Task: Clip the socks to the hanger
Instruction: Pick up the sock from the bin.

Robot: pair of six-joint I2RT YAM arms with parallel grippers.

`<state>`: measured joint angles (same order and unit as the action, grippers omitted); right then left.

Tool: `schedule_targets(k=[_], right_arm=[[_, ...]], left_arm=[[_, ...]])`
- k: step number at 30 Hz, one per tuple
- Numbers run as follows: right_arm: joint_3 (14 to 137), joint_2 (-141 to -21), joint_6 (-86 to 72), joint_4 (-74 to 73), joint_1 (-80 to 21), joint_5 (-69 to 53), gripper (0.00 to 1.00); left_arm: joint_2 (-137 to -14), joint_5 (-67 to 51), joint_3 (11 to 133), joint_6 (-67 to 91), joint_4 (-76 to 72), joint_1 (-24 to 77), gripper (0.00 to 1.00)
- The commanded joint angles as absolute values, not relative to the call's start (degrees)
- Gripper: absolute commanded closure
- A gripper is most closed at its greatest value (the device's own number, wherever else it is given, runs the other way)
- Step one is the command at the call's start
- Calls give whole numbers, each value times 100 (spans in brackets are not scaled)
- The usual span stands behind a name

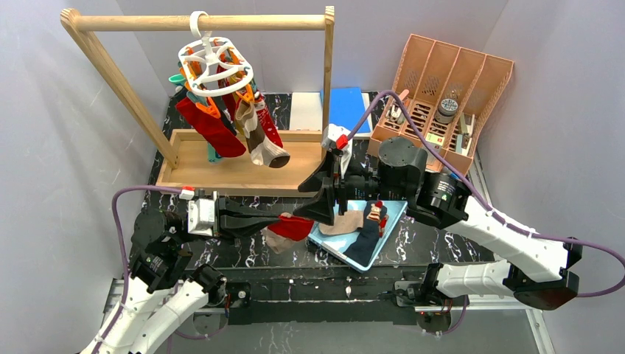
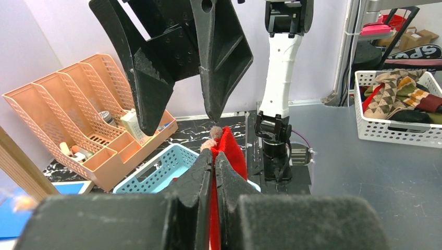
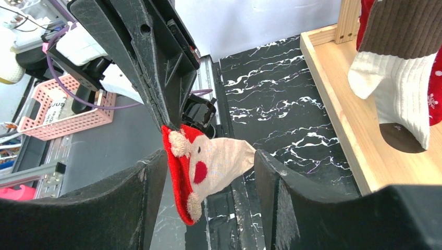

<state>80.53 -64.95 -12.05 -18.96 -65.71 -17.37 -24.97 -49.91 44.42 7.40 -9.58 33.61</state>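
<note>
The left gripper (image 2: 213, 159) had its fingers pressed together on the cuff edge of a red sock (image 3: 206, 169), holding it clear of the bench (image 1: 243, 254) near the middle of the front edge. This sock, red with a beige foot, a red spot and fuzzy bobbles, hung between the fingers of the right gripper (image 3: 208, 161). Those fingers stood spread wide on either side of it. Whether the beige toe brushed one finger could not be told from the wrist view.

Just beside the sock, a light blue basket (image 1: 395, 221) sat askew on the bench towards the front edge. In it lay a beige sock (image 1: 346, 223) and a navy sock (image 1: 366, 242) with a small figure and some red on it.

The hanger (image 1: 215, 65) hung by its hook from a wooden rail (image 1: 199, 22) at the bench's rear left corner. Clipped to it, among others, were a hung red sock (image 1: 210, 125) and a brown-and-white sock (image 1: 264, 147), both dangling over the rail's wooden tray base (image 1: 236, 173).

At the rear right corner stood a peach organizer (image 1: 457, 74); its front compartments held a jar (image 1: 446, 109) and several small items. Off the bench, the left wrist view showed a white basket (image 2: 396, 136) piled with argyle fabric (image 2: 388, 94). The right wrist view showed a pink basket (image 3: 57, 112), its contents too unclear to name.
</note>
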Motion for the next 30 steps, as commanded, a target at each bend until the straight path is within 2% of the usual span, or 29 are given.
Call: schedule_targets(k=[1,30], right_arm=[[8111,-6572,-1288,-1635,-6583,-1903,31],[8136,-6775,-1351,-1925,-6583,-2409,33]], left_arm=[[-2430,-4924,4541,814,-1071,3384,100],[-2329,-4558,4502,816,-1125,3384,100]])
